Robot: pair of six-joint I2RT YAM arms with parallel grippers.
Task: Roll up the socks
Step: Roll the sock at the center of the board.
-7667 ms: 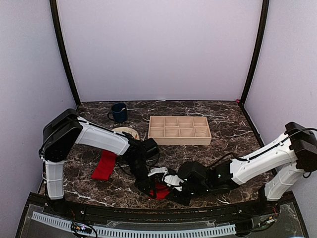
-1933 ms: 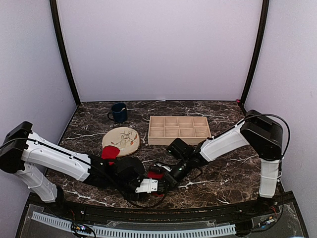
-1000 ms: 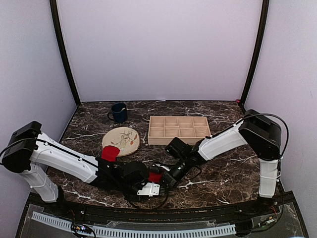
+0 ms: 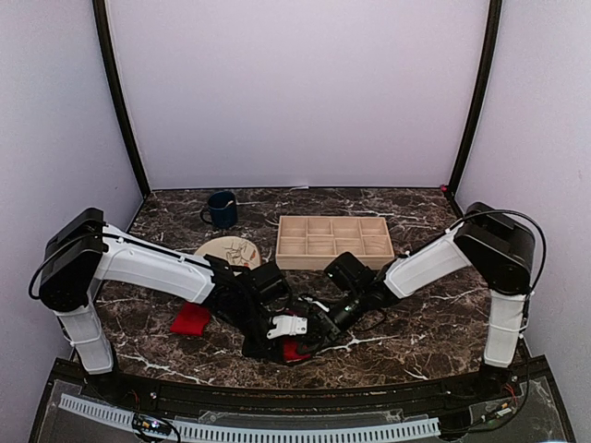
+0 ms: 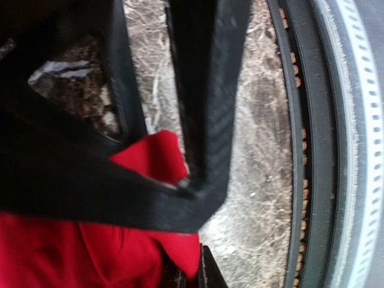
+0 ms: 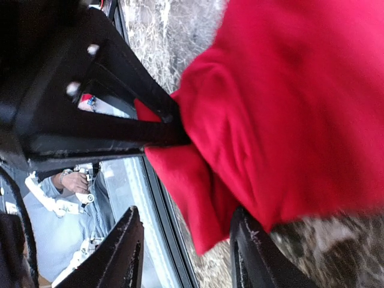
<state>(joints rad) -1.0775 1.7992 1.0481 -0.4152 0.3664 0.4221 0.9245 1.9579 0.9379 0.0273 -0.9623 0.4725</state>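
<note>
- Socks (image 4: pixel 191 318): 2 counted, both red.
- Bunched sock (image 4: pixel 294 350): close to the table's (image 4: pixel 434 318) near edge, about mid-width. Only a narrow strip of marble lies between it and that edge.
- Flat sock (image 4: pixel 191 318): near-left part of the table, just beside the left arm's forearm, well apart from the bunched sock.
- Left gripper (image 4: pixel 289 332): jaws closed, pinching a fold of the bunched sock.
- Right gripper (image 6: pixel 186 237): jaws partway apart, a corner of the bunched sock hanging in the gap and not clamped.
- The 2 grippers meet tip to tip over the bunched sock.
- Open marble: near-right corner, right edge, and a band along the far edge.
- Other items, 1 each:
  - plate (image 4: pixel 235 247), left of centre, partly under the left arm
  - mug (image 4: pixel 222 209), far-left
  - compartment tray (image 4: pixel 334 263), mid-table toward the far edge
</note>
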